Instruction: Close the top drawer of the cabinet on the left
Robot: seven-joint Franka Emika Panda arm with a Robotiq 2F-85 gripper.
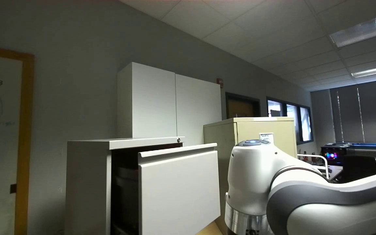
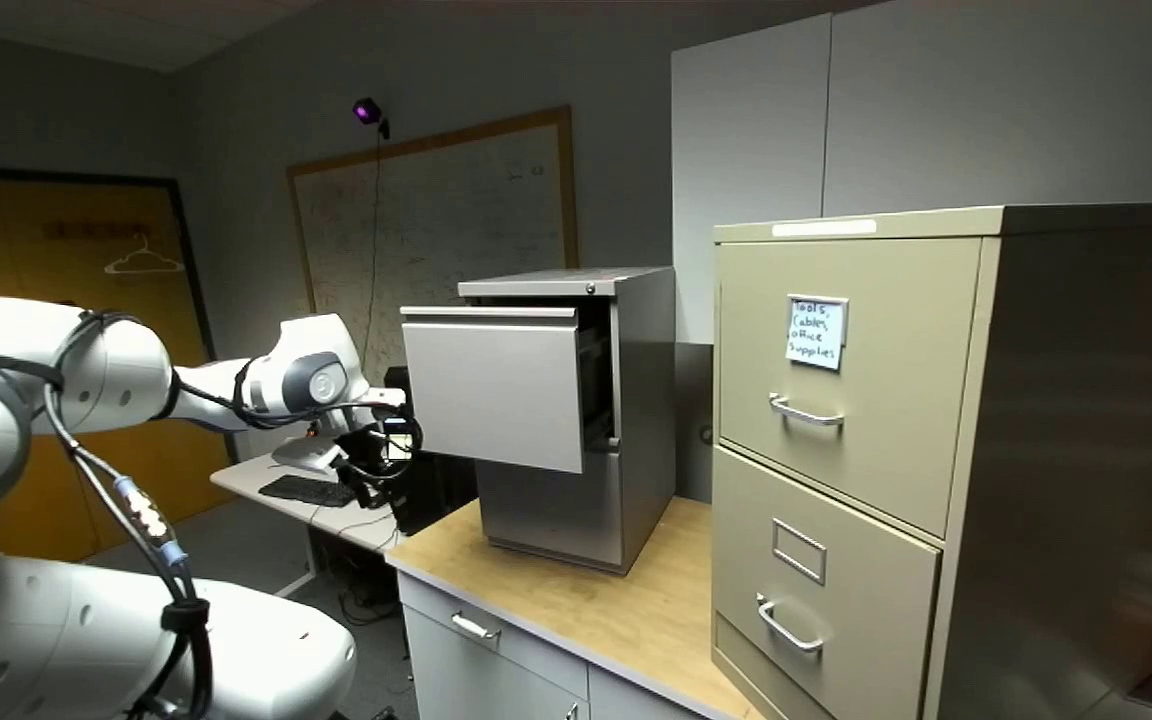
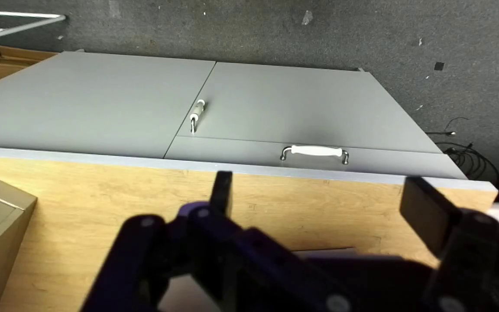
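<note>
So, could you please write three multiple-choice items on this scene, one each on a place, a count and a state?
1. Where is the low cabinet relative to the counter?
A) under it
B) on top
C) hanging above it

2. How many handles show on the filing cabinet?
A) four
B) five
C) two

3. How is the top drawer?
A) open
B) shut
C) removed

1 B: its base rests on the wooden top.
2 C: one sits above the other on its front.
3 A: its front juts out from the low cabinet in both exterior views.
</note>
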